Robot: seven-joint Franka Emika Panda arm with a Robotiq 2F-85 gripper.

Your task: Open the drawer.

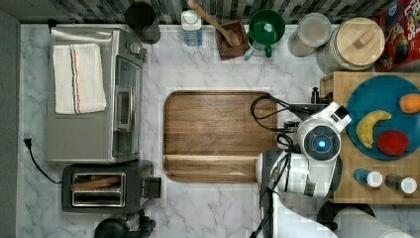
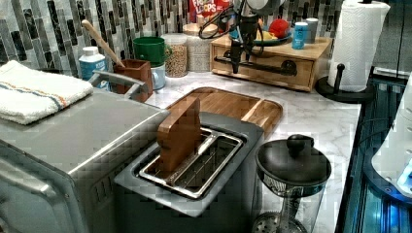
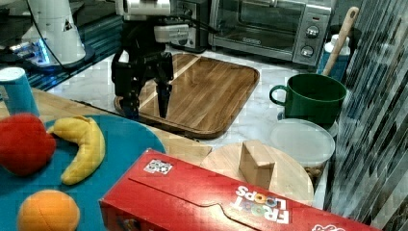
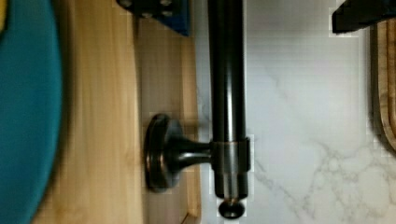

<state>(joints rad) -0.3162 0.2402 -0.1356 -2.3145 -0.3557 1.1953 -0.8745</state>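
from the top view's right edge, one drawer (image 1: 328, 89) sits under a teal plate (image 1: 381, 89). left view: one end effector (image 2: 236, 60) at its bar handle (image 2: 257, 65). right view: fingers (image 3: 162, 98) apart. wrist view: one handle post (image 4: 180, 152).

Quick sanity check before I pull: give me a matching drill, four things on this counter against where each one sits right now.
Things:
1. folded towel
2. banana
3. wooden slice
4. gripper

Places:
A. on the blue plate
B. standing in the toaster slot
C. on top of the toaster oven
D. at the drawer front, jaws open with one finger on each side of the black bar handle

Pairs: 1-C, 2-A, 3-B, 4-D
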